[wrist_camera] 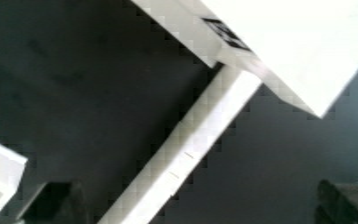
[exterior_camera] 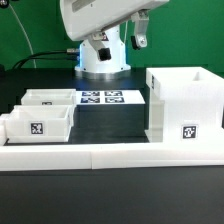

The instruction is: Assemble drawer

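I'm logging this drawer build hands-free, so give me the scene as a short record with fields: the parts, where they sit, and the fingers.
housing: upright, open top, on the exterior view's right, tag on its front
near tray: on the exterior view's left, empty, tag facing the camera
far tray: just behind the near tray, empty
marker board: flat on the table between trays and housing
white bar: lies across the front of the parts
fingers: apart, nothing between them
progress: both trays outside the housing

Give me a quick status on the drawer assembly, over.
End effector open, empty, held high. Housing upright, exterior view's right. Rear tray and front tray at exterior view's left, neither inserted. Nothing blocking seen.
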You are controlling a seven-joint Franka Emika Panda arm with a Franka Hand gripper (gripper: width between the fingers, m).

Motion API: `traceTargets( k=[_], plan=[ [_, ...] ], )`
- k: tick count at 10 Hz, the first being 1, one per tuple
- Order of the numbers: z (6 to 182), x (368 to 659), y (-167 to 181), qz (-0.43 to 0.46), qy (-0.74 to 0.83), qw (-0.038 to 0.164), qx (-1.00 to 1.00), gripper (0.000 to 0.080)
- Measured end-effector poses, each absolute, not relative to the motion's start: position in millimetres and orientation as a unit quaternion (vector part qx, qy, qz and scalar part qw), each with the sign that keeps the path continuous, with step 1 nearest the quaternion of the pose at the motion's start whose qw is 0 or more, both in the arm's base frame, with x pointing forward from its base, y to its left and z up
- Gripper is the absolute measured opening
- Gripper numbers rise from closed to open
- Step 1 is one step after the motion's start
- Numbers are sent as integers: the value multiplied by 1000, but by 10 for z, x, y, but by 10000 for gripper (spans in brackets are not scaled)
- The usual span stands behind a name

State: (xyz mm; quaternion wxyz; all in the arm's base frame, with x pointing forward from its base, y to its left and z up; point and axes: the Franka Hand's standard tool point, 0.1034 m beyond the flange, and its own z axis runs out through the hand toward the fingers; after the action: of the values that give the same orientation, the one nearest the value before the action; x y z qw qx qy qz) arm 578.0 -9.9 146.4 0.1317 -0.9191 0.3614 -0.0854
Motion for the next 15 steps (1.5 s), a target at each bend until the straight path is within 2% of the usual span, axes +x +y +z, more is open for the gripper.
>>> traceTargets(
  k=[3, 5, 9, 11, 15],
  plan=[
    [1220, 5530, -203, -109, 216, 76, -967, 648],
    [1088, 5444, -292, -117, 138, 55, -982, 648],
    [1065, 5436, -395, -120, 40, 40, -991, 648],
    [1028, 5381, -385, -91, 52, 52, -993, 648],
    [729, 5206, -637, -65, 80, 45, -994, 648]
  ],
)
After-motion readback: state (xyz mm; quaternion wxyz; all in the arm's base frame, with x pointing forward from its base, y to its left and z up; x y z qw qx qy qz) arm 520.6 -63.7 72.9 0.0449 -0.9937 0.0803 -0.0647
